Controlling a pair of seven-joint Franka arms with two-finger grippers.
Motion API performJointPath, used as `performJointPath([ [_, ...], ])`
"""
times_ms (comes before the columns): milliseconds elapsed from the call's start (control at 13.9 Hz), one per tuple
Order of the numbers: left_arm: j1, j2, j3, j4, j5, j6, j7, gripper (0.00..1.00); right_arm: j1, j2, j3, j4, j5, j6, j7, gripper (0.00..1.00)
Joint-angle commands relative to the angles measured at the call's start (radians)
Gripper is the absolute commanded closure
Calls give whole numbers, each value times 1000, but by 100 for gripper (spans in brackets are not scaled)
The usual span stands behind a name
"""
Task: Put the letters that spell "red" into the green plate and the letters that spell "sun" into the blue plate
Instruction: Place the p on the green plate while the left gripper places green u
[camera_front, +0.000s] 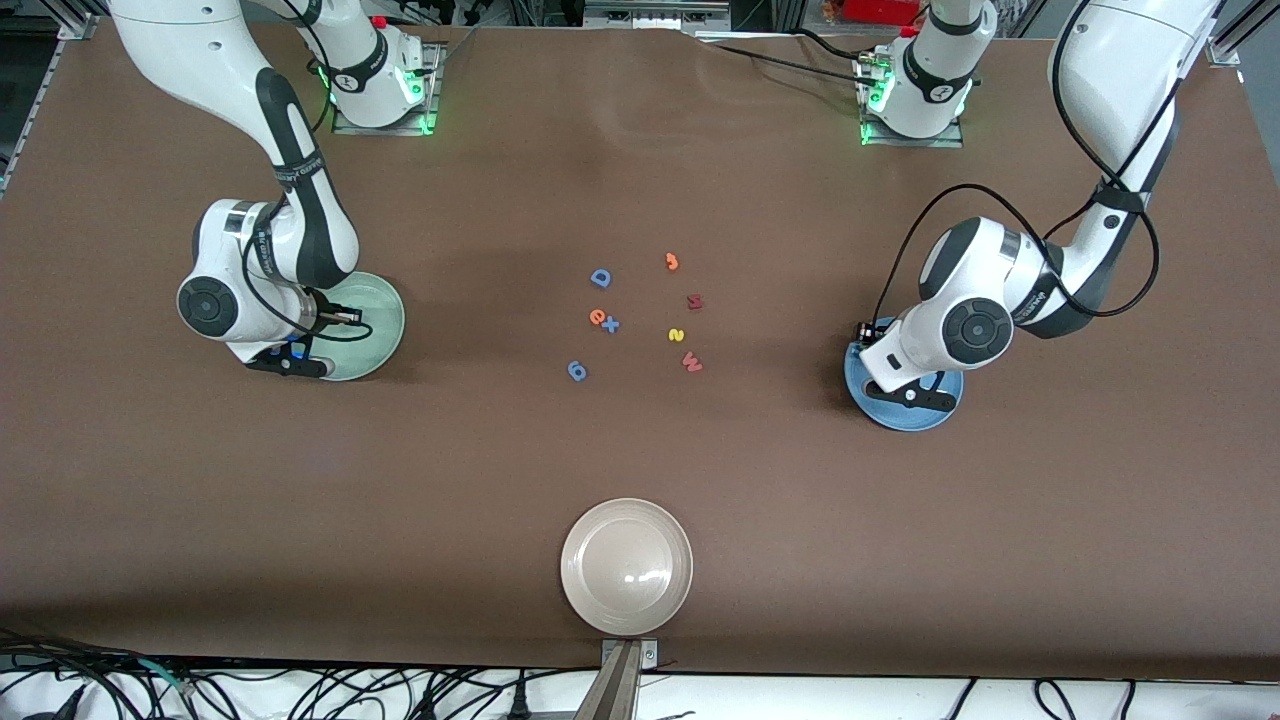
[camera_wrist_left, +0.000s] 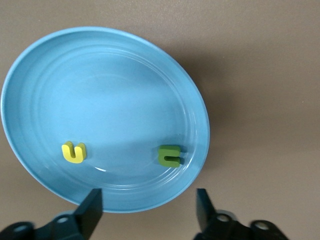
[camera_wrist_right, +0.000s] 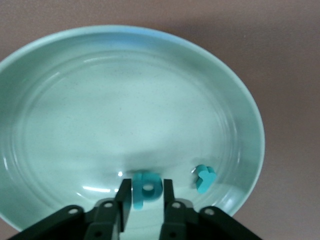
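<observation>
My right gripper (camera_wrist_right: 145, 195) hangs low over the green plate (camera_wrist_right: 250, 115), on the left side as the front camera (camera_front: 385, 320) sees it. Its fingers stand slightly open around a teal "d"/"p" letter (camera_wrist_right: 147, 189), with a thin gap on one side. A teal "r" (camera_wrist_right: 204, 177) lies in the same plate. My left gripper (camera_wrist_left: 147, 207) is wide open and holds nothing, above the edge of the blue plate (camera_wrist_left: 110, 100). In that plate lie a yellow "u" (camera_wrist_left: 74, 152) and an olive-green letter (camera_wrist_left: 170, 155). On the table's middle rest the orange "e" (camera_front: 597, 317) and the yellow "s" (camera_front: 676, 335).
Around those two lie a blue "D" (camera_front: 600, 278), a blue plus (camera_front: 611, 326), a blue "9" shape (camera_front: 577, 371), an orange hook piece (camera_front: 672, 262), a dark red letter (camera_front: 696, 301) and a red "w" (camera_front: 692, 362). A beige plate (camera_front: 627, 567) sits near the front edge.
</observation>
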Motion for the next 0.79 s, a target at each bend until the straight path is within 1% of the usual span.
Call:
performJointPath([
  [0,-4,-1,-14,0,-4,1,-11,0,3,-22,-1,-4,-1,0,-13,3],
  [72,-9,-3,-20,1,-62,4,-22,0,4,-48,-1,8,0,-20,-13,2],
  [144,-18,-3,-27,3,-126,18,-33,0,4,-71,1,30,-1,-77,-7,2],
  [216,-42,-3,-27,1,-159,48,-54,0,9,-88,4,72,-1,-140,-2,1],
  [360,-120,-3,-27,1,-159,76,-182,0,12,-103,22,181,-1,-292,2,1],
  [433,-169,-1,-25,1,-153,101,-276,0,14,-103,39,239,-1,-357,2,1],
  [505,-215,2,-24,3,-153,128,-368,0,14,-103,69,298,-3,-403,2,1],
  [649,-278,25,-24,18,-151,200,-503,0,14,-103,119,364,-4,-438,4,1],
  [721,-326,40,-21,30,-144,223,-542,0,14,-103,134,372,-3,-442,-14,1],
])
